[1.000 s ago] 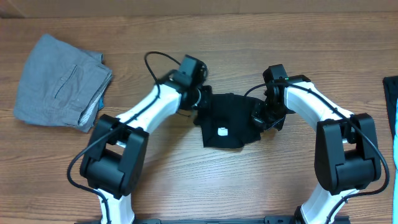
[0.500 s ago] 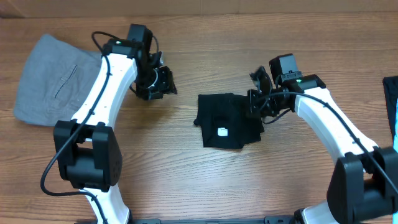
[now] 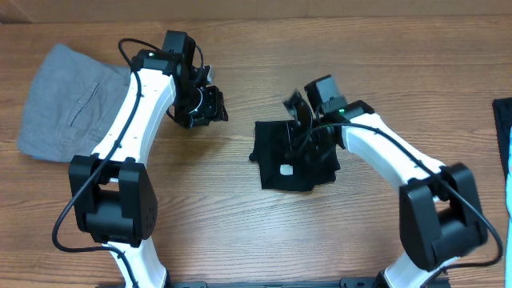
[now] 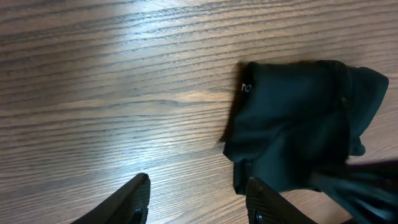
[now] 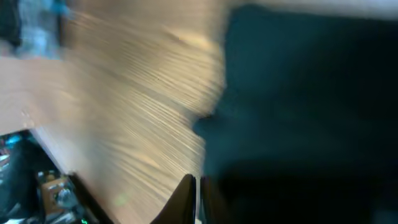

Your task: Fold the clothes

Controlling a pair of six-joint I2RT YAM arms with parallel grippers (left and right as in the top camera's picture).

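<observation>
Clothes (image 3: 276, 156) lie bunched directly beneath my right end effector (image 5: 195, 190), its tips together; left end effector (image 4: 196, 194), spread apart, hangs farther off.

black clothes (image 3: 290, 156), folded, mid-table

I count one black garment (image 3: 292, 156) mid-frame, one pair of grey trousers (image 3: 60, 100) upper left, one dark item (image 3: 506, 140) cut by the right edge, and two arms: my left arm (image 3: 140, 104) and right arm (image 3: 384, 156).
</observation>
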